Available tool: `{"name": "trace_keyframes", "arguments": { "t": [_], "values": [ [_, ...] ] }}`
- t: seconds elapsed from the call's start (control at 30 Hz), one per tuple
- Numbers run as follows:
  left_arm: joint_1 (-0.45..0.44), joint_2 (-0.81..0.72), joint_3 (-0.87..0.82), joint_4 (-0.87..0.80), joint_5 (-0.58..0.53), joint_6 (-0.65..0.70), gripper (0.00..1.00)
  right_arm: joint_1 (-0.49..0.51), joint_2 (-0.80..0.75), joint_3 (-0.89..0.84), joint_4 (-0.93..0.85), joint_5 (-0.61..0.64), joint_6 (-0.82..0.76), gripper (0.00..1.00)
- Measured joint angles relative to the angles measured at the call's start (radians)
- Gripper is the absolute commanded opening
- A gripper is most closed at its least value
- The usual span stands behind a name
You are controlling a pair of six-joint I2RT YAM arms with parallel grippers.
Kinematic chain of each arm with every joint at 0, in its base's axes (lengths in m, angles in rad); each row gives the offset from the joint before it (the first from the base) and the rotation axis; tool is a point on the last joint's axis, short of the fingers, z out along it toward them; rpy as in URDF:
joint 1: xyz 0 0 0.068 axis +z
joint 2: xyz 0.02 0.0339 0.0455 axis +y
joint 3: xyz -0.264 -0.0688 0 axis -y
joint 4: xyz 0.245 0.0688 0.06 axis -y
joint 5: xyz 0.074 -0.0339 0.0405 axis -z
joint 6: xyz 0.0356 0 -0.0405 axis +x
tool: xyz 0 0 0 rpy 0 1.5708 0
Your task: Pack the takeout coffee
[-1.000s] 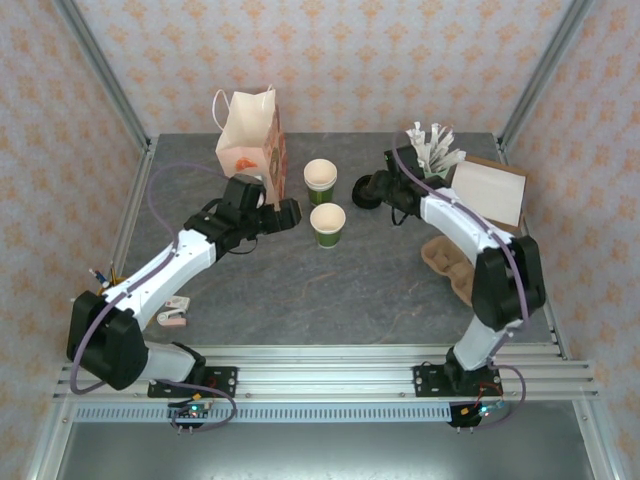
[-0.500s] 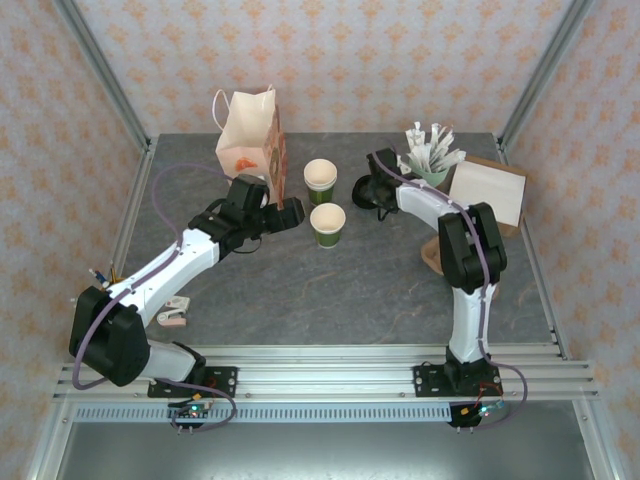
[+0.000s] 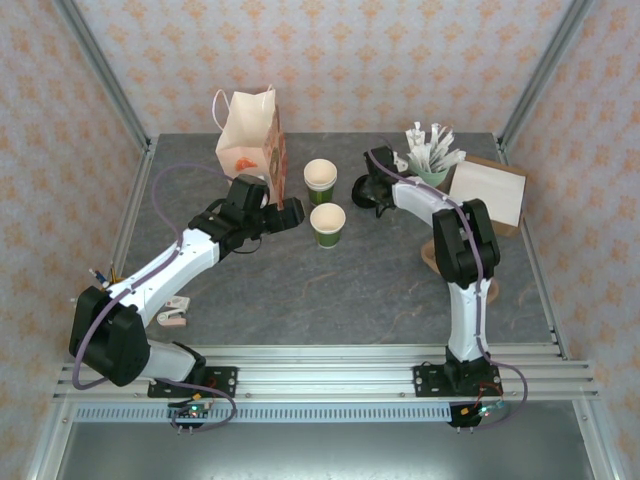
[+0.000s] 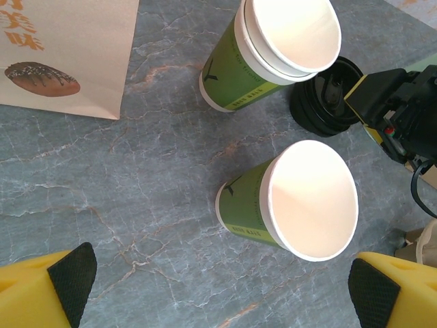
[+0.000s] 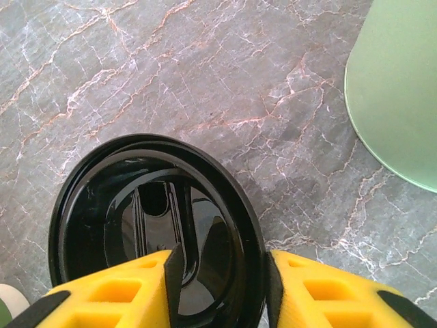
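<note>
Three coffee cups with green bands stand mid-table: a nested pair (image 3: 320, 180) (image 4: 273, 48) and a single one (image 3: 327, 224) (image 4: 293, 205), all without lids. Their black lid (image 3: 363, 190) (image 4: 321, 102) (image 5: 136, 225) lies upside down to the right of them. My right gripper (image 3: 374, 188) (image 5: 222, 290) is down over the lid, one finger inside its well and the other against its outer rim, with a gap still between the pads. My left gripper (image 3: 285, 213) (image 4: 218, 287) hovers wide open just left of the single cup, holding nothing.
A paper bag (image 3: 250, 135) (image 4: 61, 55) stands upright at the back left. A mint-green cup of wrapped sticks (image 3: 430, 160) (image 5: 399, 89) stands to the right of the lid. A brown box with a white sheet (image 3: 490, 190) and a pulp cup carrier (image 3: 432, 255) sit on the right.
My right arm has swung left and brought its gripper onto the lid, and its jaws have narrowed around the rim. The left gripper has crept slightly toward the cups.
</note>
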Motion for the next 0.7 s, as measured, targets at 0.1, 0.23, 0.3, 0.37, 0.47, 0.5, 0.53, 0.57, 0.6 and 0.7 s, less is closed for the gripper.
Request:
{"name": "trace_keyframes", "arguments": {
  "t": [0.1, 0.23, 0.3, 0.37, 0.47, 0.5, 0.53, 0.57, 0.6, 0.7],
  "values": [
    [0.000, 0.004, 0.000, 0.000, 0.000, 0.000, 1.00, 0.000, 0.016, 0.012, 0.000, 0.003, -0.006, 0.41],
    [0.000, 0.014, 0.000, -0.001, 0.000, 0.000, 1.00, 0.000, 0.031, 0.014, 0.000, 0.003, -0.010, 0.35],
    [0.000, 0.016, 0.000, -0.002, 0.000, 0.000, 1.00, 0.000, 0.034, 0.014, 0.000, 0.007, -0.014, 0.29],
    [0.000, 0.016, 0.000, -0.002, 0.000, 0.000, 1.00, 0.000, 0.034, 0.014, 0.000, 0.008, -0.018, 0.23],
    [0.000, 0.016, 0.000, -0.003, 0.000, 0.000, 1.00, 0.000, 0.034, 0.014, 0.000, 0.011, -0.028, 0.17],
    [0.000, 0.016, 0.000, -0.003, 0.000, 0.000, 1.00, 0.000, 0.034, 0.014, 0.000, 0.011, -0.032, 0.15],
    [0.000, 0.016, 0.000, -0.003, 0.000, 0.000, 1.00, 0.000, 0.034, 0.014, 0.001, 0.014, -0.034, 0.13],
    [0.000, 0.016, 0.000, -0.003, 0.001, 0.000, 1.00, 0.000, 0.034, 0.014, 0.001, 0.015, -0.037, 0.12],
    [0.000, 0.016, 0.000, -0.003, 0.001, 0.000, 1.00, 0.000, 0.034, 0.014, 0.001, 0.017, -0.040, 0.11],
    [0.000, 0.016, 0.000, -0.003, 0.003, 0.001, 1.00, 0.000, 0.032, 0.013, 0.003, 0.019, -0.045, 0.09]
  ]
}}
